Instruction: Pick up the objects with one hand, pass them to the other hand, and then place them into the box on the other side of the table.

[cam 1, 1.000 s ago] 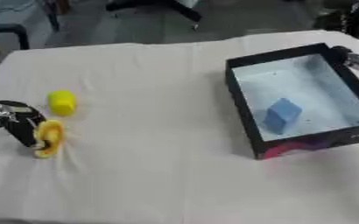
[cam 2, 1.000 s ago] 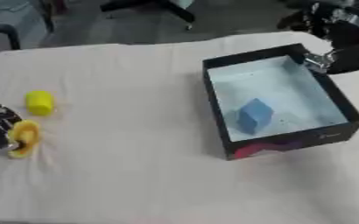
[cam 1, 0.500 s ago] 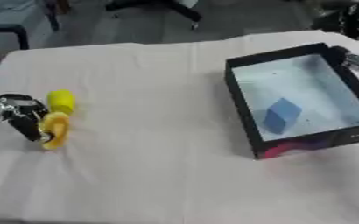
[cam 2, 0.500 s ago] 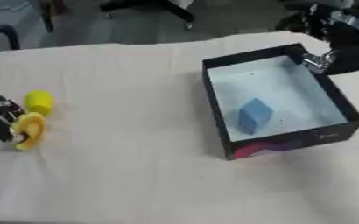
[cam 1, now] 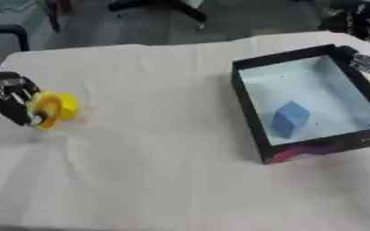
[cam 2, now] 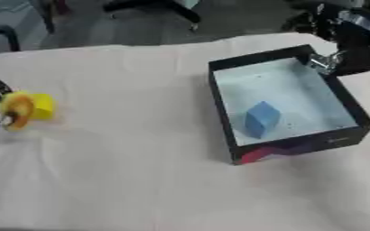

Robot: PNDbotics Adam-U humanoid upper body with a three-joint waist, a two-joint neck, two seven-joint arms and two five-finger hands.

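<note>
Two yellow objects (cam 1: pixel 54 108), one (boxed) blue block (cam 1: pixel 289 118).

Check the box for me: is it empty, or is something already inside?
Not empty. A blue block lies on the pale floor of the box, near its left wall; nothing else shows inside.

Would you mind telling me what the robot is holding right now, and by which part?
The left hand pinches the yellow ring by its rim, at the table's left edge. The right hand is beside the box's far corner; its fingers can be made out, though blurry.

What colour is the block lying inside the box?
Blue. The block lies on the pale floor of the black-walled box, clearest in the left eye view.
</note>
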